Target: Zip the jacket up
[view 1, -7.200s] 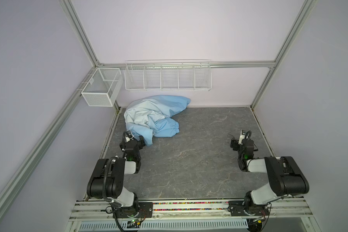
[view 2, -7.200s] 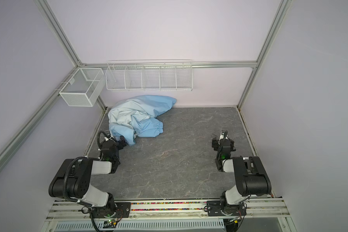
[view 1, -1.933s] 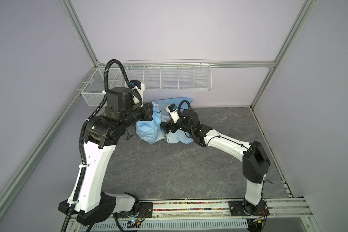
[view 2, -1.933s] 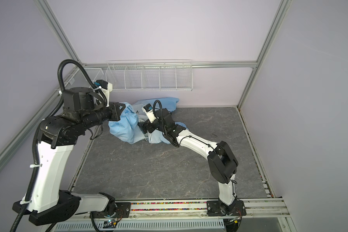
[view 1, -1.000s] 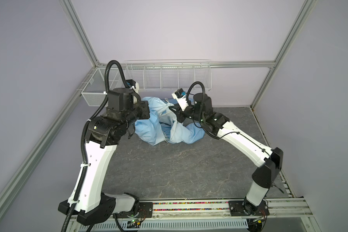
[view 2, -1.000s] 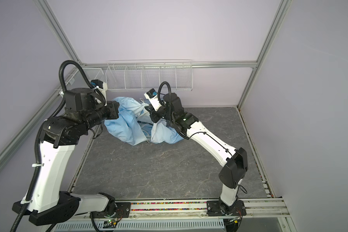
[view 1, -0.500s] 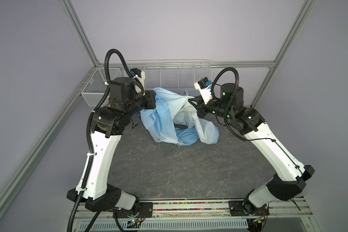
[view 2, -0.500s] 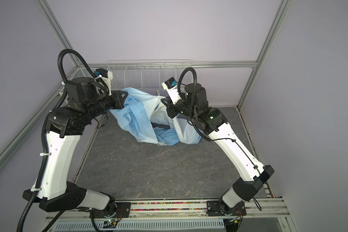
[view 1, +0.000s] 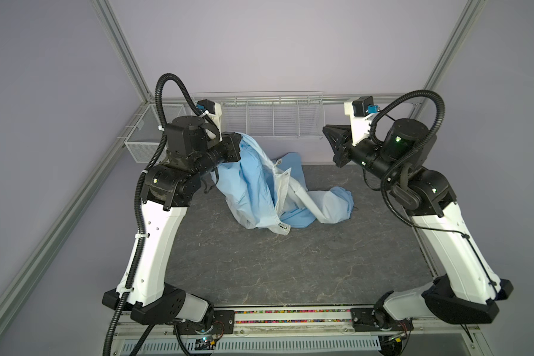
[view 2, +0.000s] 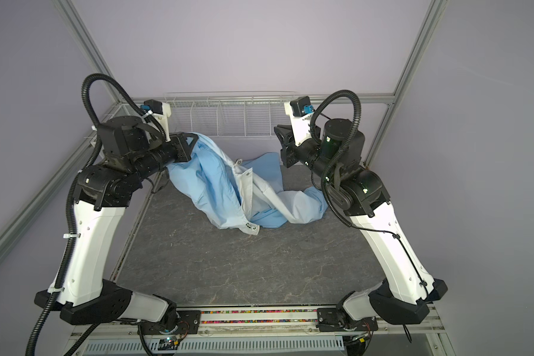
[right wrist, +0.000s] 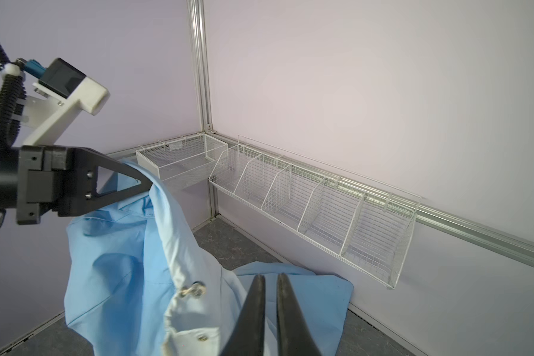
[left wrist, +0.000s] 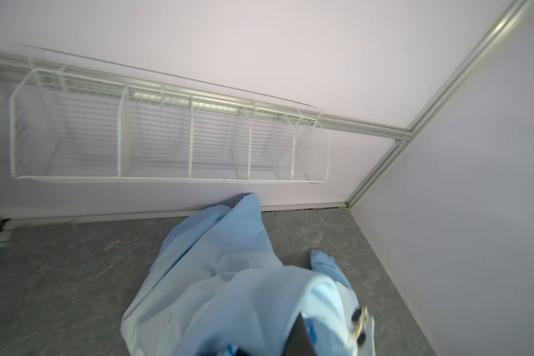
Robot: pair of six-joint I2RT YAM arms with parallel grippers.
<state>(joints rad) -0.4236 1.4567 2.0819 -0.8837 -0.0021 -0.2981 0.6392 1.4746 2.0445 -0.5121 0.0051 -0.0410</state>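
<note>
A fold of the jacket (view 1: 253, 185) is clamped between the left fingers (right wrist: 111, 164) and held raised. The rest is draped down and crumpled on the table (view 1: 259, 262) near the back wall. The right fingers (right wrist: 255, 308) are all but closed on nothing, above the crumpled part. The cloth is judged thin, light, limp and rather slippery, sagging wherever unsupported. A hold is best taken on the whitish front edge (right wrist: 167, 240), likely firmer, so both halves can be drawn taut.
</note>
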